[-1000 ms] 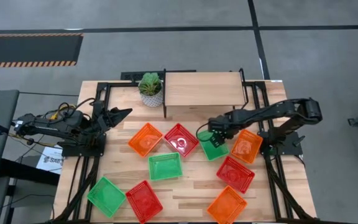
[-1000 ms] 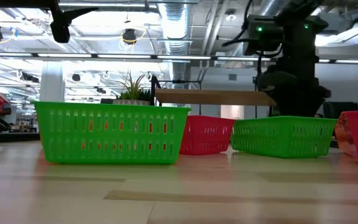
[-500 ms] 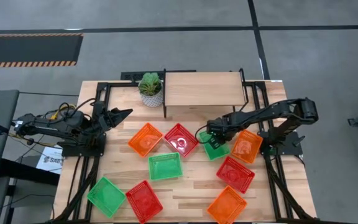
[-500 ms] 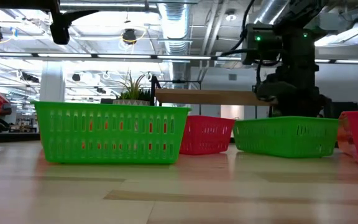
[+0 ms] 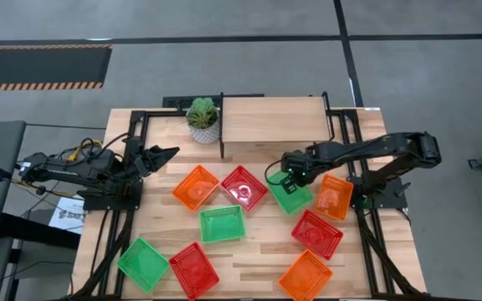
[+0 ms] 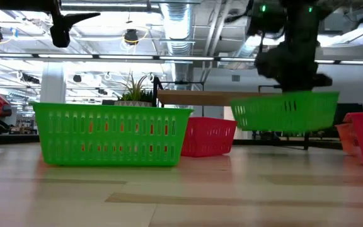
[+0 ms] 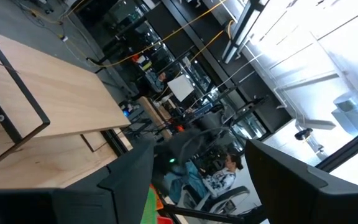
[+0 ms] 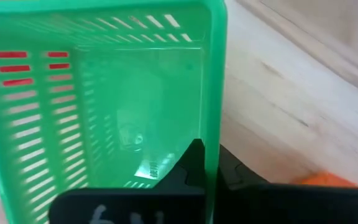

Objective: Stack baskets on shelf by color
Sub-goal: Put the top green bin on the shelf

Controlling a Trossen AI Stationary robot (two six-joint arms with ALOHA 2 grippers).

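My right gripper [image 5: 289,177] is shut on a green basket [image 5: 294,196], which hangs above the table in front of the shelf [image 5: 273,119]; the low view shows that basket [image 6: 285,110] lifted. Still on the table lie two green baskets [image 5: 223,223] [image 5: 143,263], three red ones [image 5: 243,186] [image 5: 316,233] [image 5: 194,270] and three orange ones [image 5: 195,186] [image 5: 333,196] [image 5: 305,274], each flat on its bottom. My left gripper [image 5: 170,152] stands open and raised at the table's left side, touching nothing. My right gripper pinches one wall of the green basket at its rim [image 8: 215,134], on the basket's far-right long side. One finger [image 8: 194,163] is inside the basket and the other outside. The fingers come from above, slanting down. The basket hangs clear of the table, nearly level.
A potted plant [image 5: 202,117] stands left of the shelf at the far edge. Black frame rails [image 5: 132,167] run along both table sides. Bare wood [image 5: 258,251] lies between the baskets in the middle.
My right gripper has shut on the green basket's wall and gone up, lifting the basket clear of the table, where it rested a second ago. The basket has stayed about level and shifted slightly toward the table's right edge.
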